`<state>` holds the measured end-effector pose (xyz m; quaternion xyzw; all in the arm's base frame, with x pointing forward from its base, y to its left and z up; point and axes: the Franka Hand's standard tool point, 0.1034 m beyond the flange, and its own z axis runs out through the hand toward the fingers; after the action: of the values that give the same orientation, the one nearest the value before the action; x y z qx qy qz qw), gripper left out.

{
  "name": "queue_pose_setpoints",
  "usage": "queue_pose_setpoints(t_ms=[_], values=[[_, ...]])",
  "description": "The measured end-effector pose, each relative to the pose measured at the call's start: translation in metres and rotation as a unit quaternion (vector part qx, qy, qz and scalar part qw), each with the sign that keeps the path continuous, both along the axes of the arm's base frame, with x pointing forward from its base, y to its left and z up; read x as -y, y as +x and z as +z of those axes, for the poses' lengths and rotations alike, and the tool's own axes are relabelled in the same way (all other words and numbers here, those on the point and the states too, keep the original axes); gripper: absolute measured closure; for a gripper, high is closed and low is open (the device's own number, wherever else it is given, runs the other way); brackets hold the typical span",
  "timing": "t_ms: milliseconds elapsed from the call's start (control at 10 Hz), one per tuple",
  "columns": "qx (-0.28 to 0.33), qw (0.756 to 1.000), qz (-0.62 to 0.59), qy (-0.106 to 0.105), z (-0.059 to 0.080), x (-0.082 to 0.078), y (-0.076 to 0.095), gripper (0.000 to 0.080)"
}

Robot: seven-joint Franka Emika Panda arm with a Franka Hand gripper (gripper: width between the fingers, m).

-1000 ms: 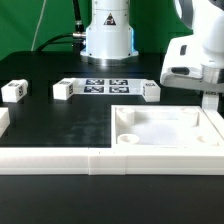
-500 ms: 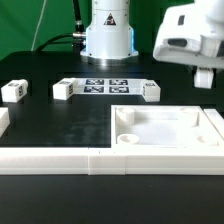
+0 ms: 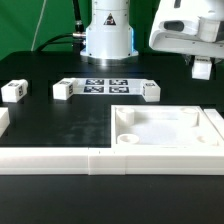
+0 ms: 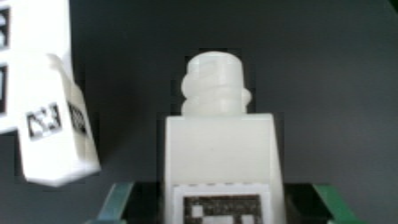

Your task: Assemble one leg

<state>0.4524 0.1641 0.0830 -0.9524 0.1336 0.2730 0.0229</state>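
White leg [image 4: 222, 140] clamped in gripper [image 4: 222, 207], held aloft

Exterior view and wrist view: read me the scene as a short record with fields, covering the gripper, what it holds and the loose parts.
gripper: shut on the leg, raised at the exterior view's right
held leg: white block, tag end between the fingers, ribbed peg pointing away
loose legs: three on the table
tray piece: white, square, corner sockets, no leg fitted
marker board: flat, between two loose legs
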Motion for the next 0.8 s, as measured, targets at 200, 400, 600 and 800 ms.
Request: queue_pose_setpoints(t_ms=[200,400,600,800], values=[[0.074,0.997,0.019,-0.004,-0.005,0.003,0.001,0.0511],[0.164,0.986,0.037,-0.012,0.001,0.01,0.019,0.0511],[0.25,0.967,0.055,-0.012,0.007,0.013,0.032,0.0511],[0.326,0.944,0.055,-0.005,0.011,0.008,0.04,0.0511]])
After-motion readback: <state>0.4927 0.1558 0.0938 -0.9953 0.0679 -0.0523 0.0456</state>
